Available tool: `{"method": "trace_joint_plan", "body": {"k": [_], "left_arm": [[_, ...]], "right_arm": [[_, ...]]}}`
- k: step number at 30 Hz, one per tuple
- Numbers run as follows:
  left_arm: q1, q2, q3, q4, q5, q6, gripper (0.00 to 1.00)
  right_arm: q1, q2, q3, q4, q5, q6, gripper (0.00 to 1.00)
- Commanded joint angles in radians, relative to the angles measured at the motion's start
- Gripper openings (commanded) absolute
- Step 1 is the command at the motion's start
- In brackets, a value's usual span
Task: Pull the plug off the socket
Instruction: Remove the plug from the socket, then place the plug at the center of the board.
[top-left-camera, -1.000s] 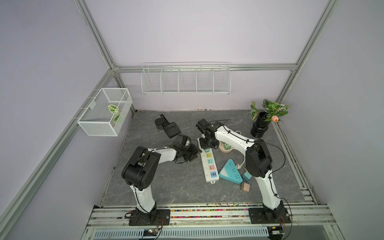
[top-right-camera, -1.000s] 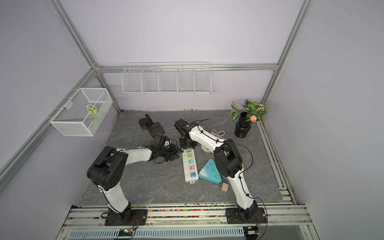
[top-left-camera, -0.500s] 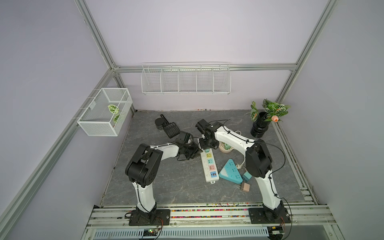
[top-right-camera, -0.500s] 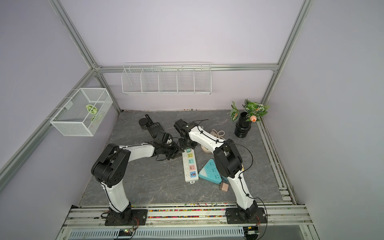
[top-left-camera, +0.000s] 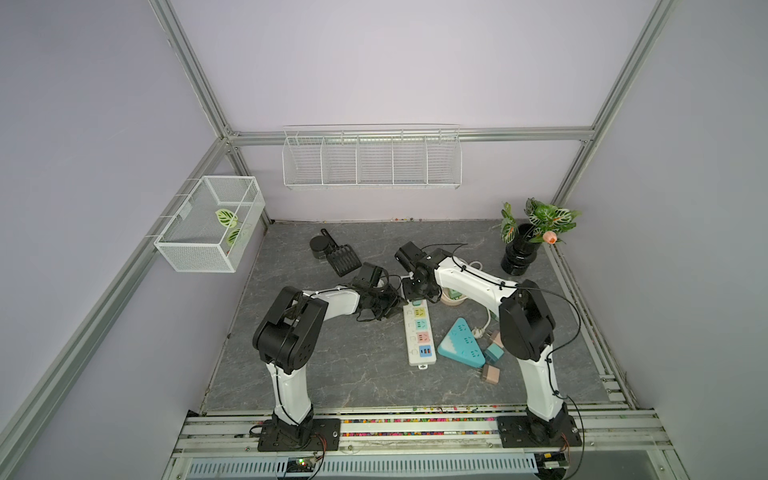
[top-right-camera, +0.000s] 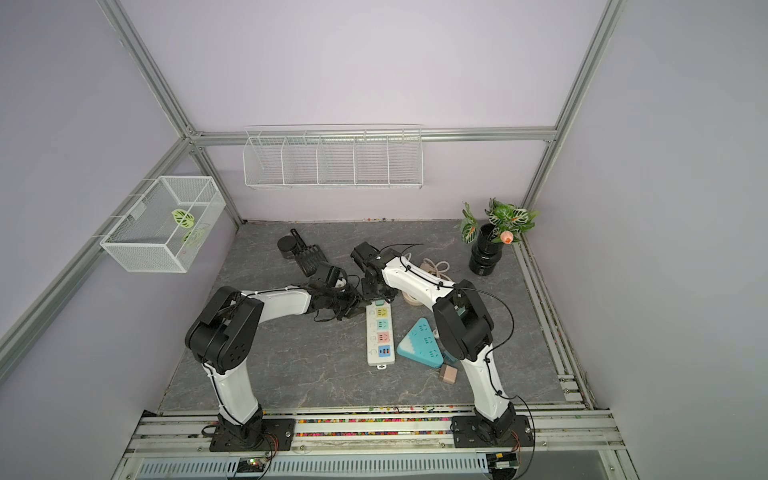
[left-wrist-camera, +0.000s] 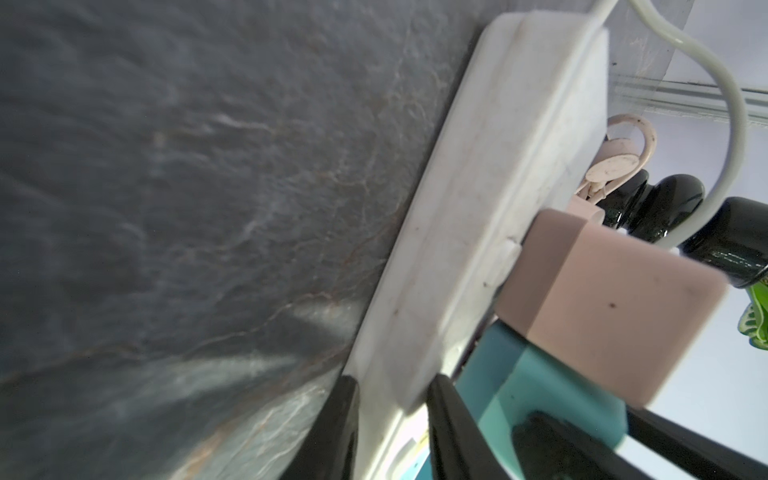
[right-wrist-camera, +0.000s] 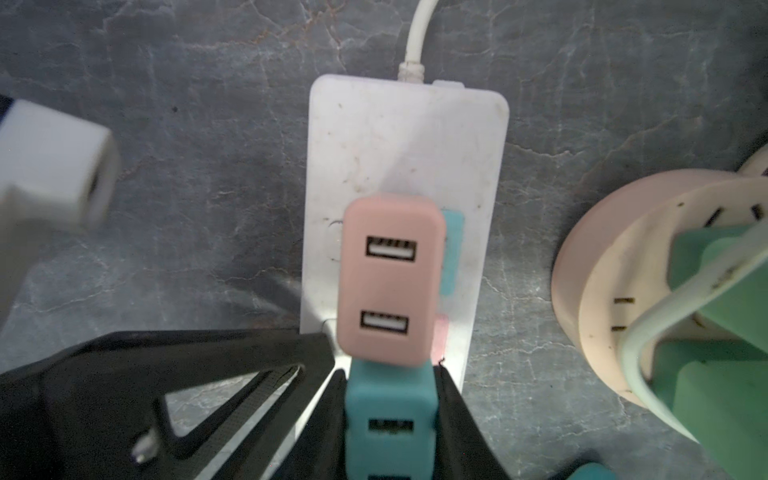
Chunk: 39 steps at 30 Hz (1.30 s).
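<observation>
Looking at the right wrist view, I see my right gripper (right-wrist-camera: 390, 372) closed narrowly on the teal plug (right-wrist-camera: 388, 424), low in the middle of the frame, with a black finger against each of its sides. That plug stands on the white power strip (right-wrist-camera: 399, 137), touching the pink plug (right-wrist-camera: 390, 278) just above it in the picture; I cannot tell whether its prongs are seated. At the bottom centre of the left wrist view, my left gripper (left-wrist-camera: 390, 390) pinches the power strip's edge. In both top views the power strip lies flat on the grey table (top-left-camera: 332, 374), mid-frame.
</observation>
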<state>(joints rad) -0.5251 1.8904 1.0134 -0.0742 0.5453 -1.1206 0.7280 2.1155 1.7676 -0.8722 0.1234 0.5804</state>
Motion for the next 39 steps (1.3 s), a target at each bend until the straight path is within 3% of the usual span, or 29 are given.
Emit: {"method": "trace_joint_plan", "body": {"k": [1,5,9,14,18,25,32,39], "left_arm": [[-0.001,0.106,-0.042,-0.178,-0.135,-0.010,0.32],[-0.002,0.108,-0.036,-0.180,-0.138,-0.002,0.32],[-0.001,0.108,-0.040,-0.187,-0.144,0.004,0.33],[-0.002,0.103,-0.043,-0.192,-0.147,0.014,0.32],[-0.001,0.096,-0.031,-0.196,-0.144,0.021,0.32],[-0.001,0.003,0.038,-0.150,-0.051,0.187,0.37],[-0.002,-0.219,0.026,-0.109,-0.008,0.341,0.47],[-0.002,-0.491,-0.075,-0.163,-0.151,0.414,0.48]], "right_arm": [[0.035,-0.046,0.022,-0.069,0.017,0.027,0.22],[0.032,-0.014,0.077,-0.117,0.049,0.086,0.22],[-0.002,0.008,0.118,-0.121,-0.031,0.103,0.22],[0.006,0.003,0.129,-0.180,0.065,0.056,0.22],[0.016,-0.078,-0.016,-0.103,0.061,0.047,0.22],[0.020,-0.371,-0.316,0.126,0.057,0.029,0.23],[-0.058,-0.688,-0.680,0.515,-0.203,0.135,0.23],[-0.165,-0.793,-0.994,1.039,-0.527,0.416,0.23]]}}
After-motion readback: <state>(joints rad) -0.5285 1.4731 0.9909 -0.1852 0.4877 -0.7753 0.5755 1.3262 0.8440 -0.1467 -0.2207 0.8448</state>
